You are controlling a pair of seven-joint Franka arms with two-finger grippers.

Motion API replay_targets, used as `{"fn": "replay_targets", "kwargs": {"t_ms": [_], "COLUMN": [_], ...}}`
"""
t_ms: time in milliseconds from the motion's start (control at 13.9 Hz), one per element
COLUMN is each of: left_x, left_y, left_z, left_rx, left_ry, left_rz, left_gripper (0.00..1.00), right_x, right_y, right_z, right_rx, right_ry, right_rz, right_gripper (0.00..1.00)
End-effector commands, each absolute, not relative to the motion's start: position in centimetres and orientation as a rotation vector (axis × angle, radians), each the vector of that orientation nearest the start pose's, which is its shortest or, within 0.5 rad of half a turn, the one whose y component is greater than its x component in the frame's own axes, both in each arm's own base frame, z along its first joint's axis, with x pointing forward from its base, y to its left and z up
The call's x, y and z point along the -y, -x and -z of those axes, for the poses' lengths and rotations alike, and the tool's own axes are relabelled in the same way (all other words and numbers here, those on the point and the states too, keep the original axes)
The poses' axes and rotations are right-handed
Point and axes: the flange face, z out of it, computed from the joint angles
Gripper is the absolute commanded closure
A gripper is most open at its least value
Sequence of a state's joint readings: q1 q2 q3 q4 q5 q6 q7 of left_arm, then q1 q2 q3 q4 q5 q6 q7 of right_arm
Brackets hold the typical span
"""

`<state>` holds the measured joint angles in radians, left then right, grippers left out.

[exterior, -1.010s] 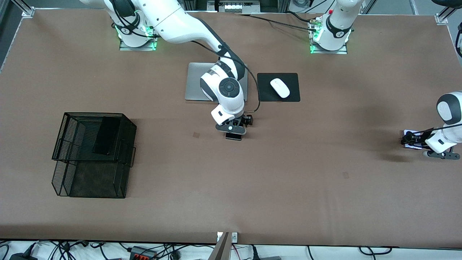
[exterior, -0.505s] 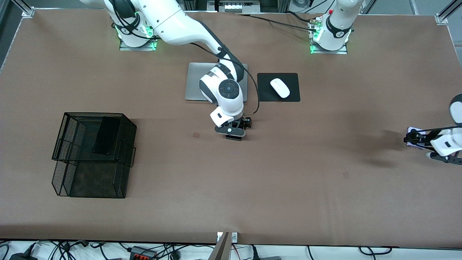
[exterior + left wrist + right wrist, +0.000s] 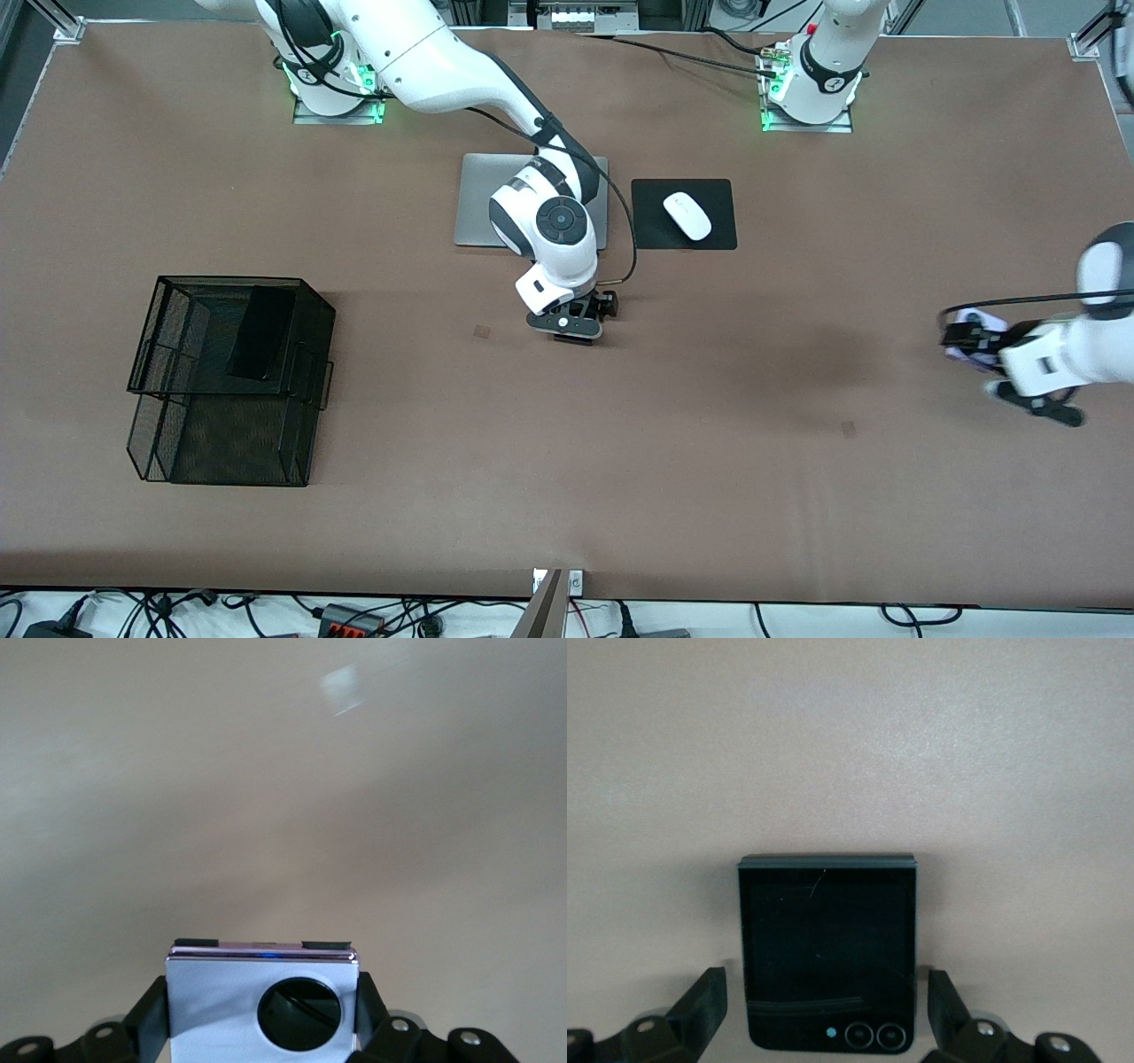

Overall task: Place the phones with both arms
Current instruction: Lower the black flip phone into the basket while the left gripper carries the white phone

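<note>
1. Front view: my left gripper (image 3: 961, 341) has come up off the table at the left arm's end, carrying the lilac-white phone (image 3: 970, 335) toward the middle; a second ago it sat low on that phone, so the pick looks done and the carry has begun. My right gripper (image 3: 567, 330) is still low, just nearer the camera than the grey laptop (image 3: 478, 204), and now hides the small black folded phone. The long black phone (image 3: 261, 332) lies in the black mesh basket (image 3: 142, 354), well toward the right arm's end from the laptop. The white mouse (image 3: 687, 215) rests on its black pad (image 3: 718, 235) beside the laptop.

2. Left wrist view: my fingers (image 3: 370, 1028) are pinching the lilac-white phone (image 3: 221, 1001) by its two sides, one round lens showing, bare table blurred beneath.

3. Right wrist view: my fingers (image 3: 704, 1005) stand spread, one on each side of the black folded phone (image 3: 827, 948) and clear of its edges; it lies flat on the table. I judge closing on it comes next.
</note>
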<state>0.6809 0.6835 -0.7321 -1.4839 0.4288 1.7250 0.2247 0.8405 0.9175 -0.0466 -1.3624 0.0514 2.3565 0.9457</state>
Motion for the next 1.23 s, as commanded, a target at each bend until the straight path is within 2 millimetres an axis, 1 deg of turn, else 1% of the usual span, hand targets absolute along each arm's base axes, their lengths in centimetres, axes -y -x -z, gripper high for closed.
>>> {"fn": "replay_targets", "kwargs": {"t_ms": [0, 72, 144, 216, 289, 361, 433, 505, 577, 649, 721, 866, 938, 1010, 1082, 1154], "left_x": [-3.7, -2.2, -1.2, -0.8, 0.1, 0.5, 1.5, 3.2, 4.6, 5.6, 7.5, 11.8, 15.1, 18.2, 21.0, 23.2], "left_y": [-67.1, -67.1, -67.0, -67.0, -66.9, -66.9, -66.9, -66.8, -66.7, -66.7, -66.5, -66.3, -65.7, -65.2, -64.8, -64.4], "left_z": [-32.8, -32.7, -32.5, -32.4, -32.4, -32.2, -32.2, -32.1, -31.6, -31.2, -30.9, -30.8, -30.0, -29.6, -29.1, -28.7], "left_rx": [-0.492, -0.467, -0.459, -0.451, -0.451, -0.443, -0.45, -0.465, -0.452, -0.424, -0.415, -0.397, -0.381, -0.351, -0.292, -0.241], "left_ry": [3.113, 3.108, 3.105, 3.116, 3.147, 3.175, 3.194, 3.199, 3.195, 3.195, 3.189, 3.186, 3.184, 3.187, 3.198, 3.209], "left_rz": [-0.436, -0.441, -0.447, -0.453, -0.465, -0.476, -0.483, -0.488, -0.5, -0.51, -0.518, -0.485, -0.501, -0.486, -0.458, -0.435], "left_gripper": [0.76, 0.76, 0.76, 0.76, 0.76, 0.76, 0.76, 0.76, 0.76, 0.76, 0.76, 0.76, 0.76, 0.76, 0.76, 0.76], "right_x": [-53.9, -54.0, -54.2, -54.3, -54.4, -53.9, -53.6, -53.4, -52.9, -52.1, -50.6, -47.1, -44.3, -41.1, -37.6, -34.0], "right_y": [-51.6, -51.4, -51.1, -50.9, -50.8, -51.2, -51.8, -52.9, -54.3, -55.8, -57.5, -60.3, -61.4, -62.1, -62.8, -63.6], "right_z": [-16.4, -16.3, -16.2, -15.8, -16.0, -16.4, -17.2, -19.2, -21.3, -24.2, -26.6, -30.6, -32.7, -33.7, -34.0, -34.8], "right_rx": [-0.251, -0.246, -0.239, -0.233, -0.226, -0.232, -0.24, -0.256, -0.283, -0.313, -0.336, -0.326, -0.35, -0.356, -0.32, -0.268], "right_ry": [3.079, 3.082, 3.083, 3.09, 3.091, 3.098, 3.106, 3.105, 3.11, 3.11, 3.114, 3.114, 3.119, 3.146, 3.177, 3.194], "right_rz": [0.085, 0.082, 0.081, 0.076, 0.075, 0.066, 0.055, 0.055, 0.043, 0.036, 0.025, 0.036, 0.034, -0.012, -0.071, -0.111], "right_gripper": [0.0, 0.0, 0.0, 0.23, 0.41, 0.63, 0.75, 0.82, 0.82, 0.82, 0.82, 0.82, 0.82, 0.82, 0.82, 0.82]}}
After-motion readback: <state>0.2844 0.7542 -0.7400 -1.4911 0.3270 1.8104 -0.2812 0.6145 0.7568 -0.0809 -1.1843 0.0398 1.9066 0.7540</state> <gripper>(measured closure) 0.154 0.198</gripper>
